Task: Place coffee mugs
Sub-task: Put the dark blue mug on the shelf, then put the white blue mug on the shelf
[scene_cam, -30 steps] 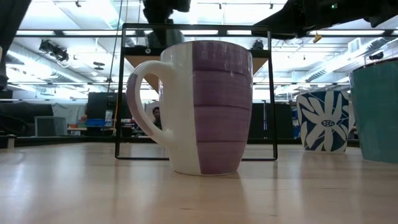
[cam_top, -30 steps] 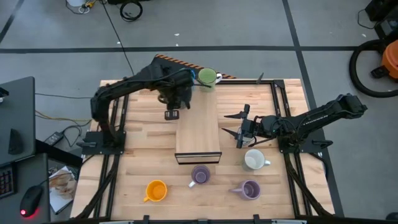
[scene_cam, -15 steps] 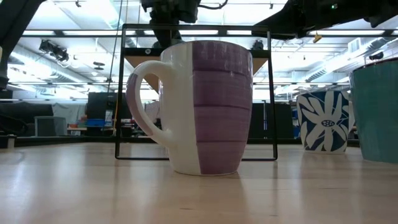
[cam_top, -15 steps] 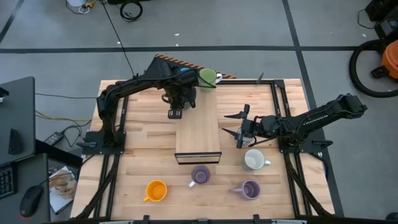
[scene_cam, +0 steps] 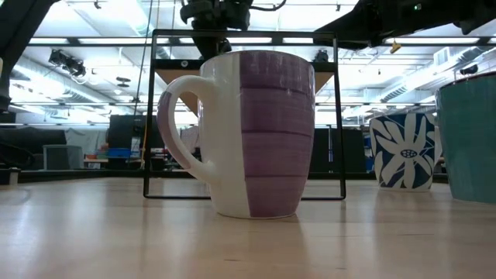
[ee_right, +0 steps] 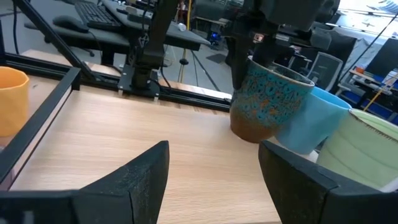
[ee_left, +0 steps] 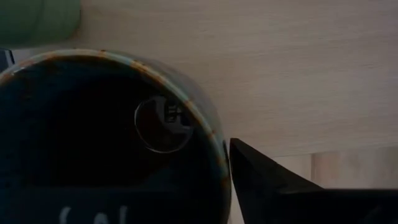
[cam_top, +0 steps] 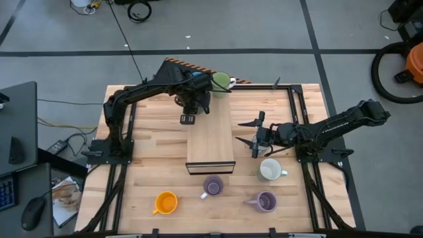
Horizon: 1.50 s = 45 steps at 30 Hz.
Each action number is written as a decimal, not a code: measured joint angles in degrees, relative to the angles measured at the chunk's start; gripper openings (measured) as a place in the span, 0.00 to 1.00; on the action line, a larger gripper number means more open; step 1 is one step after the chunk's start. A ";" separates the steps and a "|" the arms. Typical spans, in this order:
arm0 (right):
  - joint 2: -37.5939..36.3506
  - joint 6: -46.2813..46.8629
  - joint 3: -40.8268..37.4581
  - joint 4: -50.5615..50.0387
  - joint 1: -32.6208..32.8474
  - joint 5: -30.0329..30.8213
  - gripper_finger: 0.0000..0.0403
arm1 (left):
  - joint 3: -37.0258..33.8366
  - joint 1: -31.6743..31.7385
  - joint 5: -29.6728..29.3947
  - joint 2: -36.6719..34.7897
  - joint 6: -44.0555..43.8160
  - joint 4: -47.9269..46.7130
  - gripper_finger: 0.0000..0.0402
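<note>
Left gripper (cam_top: 194, 100) hangs over the far left corner of a raised wooden block (cam_top: 211, 142) in the middle of the counter (cam_top: 152, 158), pointing down at a dark, teal-speckled mug (ee_right: 270, 99) with a brown base. In the left wrist view one dark finger (ee_left: 267, 180) sits just outside that mug's rim, while the mug's dark inside fills most of the picture. The other finger is out of sight, so I cannot tell whether the gripper has hold of the rim or stands loose over it. The mug itself is upright on the wood.

Just beside it, in a close row, stand a light blue mug (ee_right: 314, 121) and then a pale green mug (cam_top: 221, 81), the green one at the far edge of the counter.

Across the block, the right gripper (cam_top: 255, 140) waits raised at the block's right side with its fingers spread wide and nothing between them.

Nearer the front edge are four more mugs, all upright. A white mug (cam_top: 269, 170) is just in front of the right gripper. A lavender mug (cam_top: 212, 186) stands close to the block's near end. A second lavender mug (cam_top: 265, 201) is to its right. An orange mug (cam_top: 166, 201) is well to the left.
</note>
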 joint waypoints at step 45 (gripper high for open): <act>0.00 1.58 0.00 -0.09 -0.15 0.12 0.63 | 11.58 -8.40 -6.47 -2.42 -6.61 -3.85 0.41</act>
